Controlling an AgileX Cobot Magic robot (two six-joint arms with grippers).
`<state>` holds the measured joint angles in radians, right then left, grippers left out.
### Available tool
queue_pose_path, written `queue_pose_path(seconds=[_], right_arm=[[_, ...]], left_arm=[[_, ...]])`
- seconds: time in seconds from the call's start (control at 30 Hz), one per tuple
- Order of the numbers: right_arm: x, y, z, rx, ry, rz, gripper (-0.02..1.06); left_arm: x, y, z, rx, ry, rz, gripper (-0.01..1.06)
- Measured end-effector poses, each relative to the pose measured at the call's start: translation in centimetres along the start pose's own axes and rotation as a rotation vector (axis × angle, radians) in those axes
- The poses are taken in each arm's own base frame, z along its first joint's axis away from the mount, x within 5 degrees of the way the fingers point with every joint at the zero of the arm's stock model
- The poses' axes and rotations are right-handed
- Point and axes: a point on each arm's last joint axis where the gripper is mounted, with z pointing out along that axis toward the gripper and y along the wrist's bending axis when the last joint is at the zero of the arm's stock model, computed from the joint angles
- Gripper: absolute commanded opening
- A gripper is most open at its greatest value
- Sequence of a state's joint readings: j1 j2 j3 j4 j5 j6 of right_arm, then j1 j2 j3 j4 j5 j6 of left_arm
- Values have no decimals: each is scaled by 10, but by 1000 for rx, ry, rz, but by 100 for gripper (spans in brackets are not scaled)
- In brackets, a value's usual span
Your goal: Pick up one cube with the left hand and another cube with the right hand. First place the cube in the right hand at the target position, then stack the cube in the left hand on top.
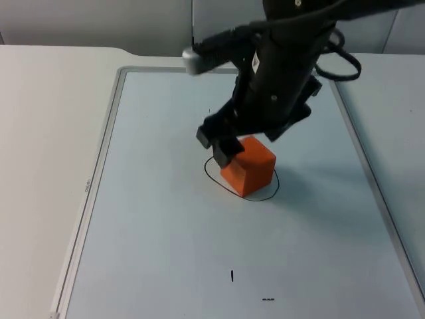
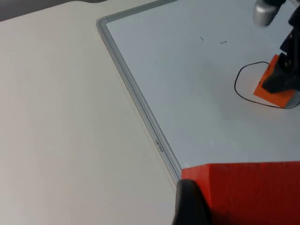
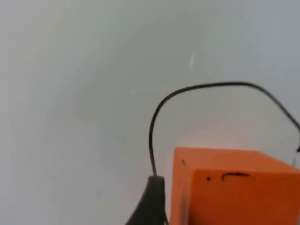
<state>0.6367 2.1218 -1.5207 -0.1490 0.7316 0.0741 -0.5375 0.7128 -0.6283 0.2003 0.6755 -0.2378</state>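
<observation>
1. A cube [image 1: 249,173] sits inside the drawn ring [image 1: 265,197] on the whiteboard [image 1: 166,232]; the right gripper [image 1: 229,149] stands at it.
2. A second cube [image 2: 243,192] is in the left gripper [image 2: 192,206], over the whiteboard's edge.

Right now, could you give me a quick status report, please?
Right hand at orange cube, cube down inside drawn circle. Left hand holds red cube beside whiteboard. Nothing in the way.
</observation>
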Motion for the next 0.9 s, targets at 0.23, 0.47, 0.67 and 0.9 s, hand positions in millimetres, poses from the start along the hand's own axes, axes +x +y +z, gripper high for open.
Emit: queue_pose_path(seconds=[0.23,0.47,0.67,0.9], right_arm=[[-16,-11,-120,14,-286,-15,79],[6,-7,-253,26,-600,-102,79],[74,-5,-325,21,-820,-137,78],[141,-5,-325,-22,-826,-112,78]], left_arm=[[0,0,0,0,0,0,11],[0,0,0,0,0,0,11],[0,0,0,1,0,-1,11],[0,0,0,2,1,-3,11]])
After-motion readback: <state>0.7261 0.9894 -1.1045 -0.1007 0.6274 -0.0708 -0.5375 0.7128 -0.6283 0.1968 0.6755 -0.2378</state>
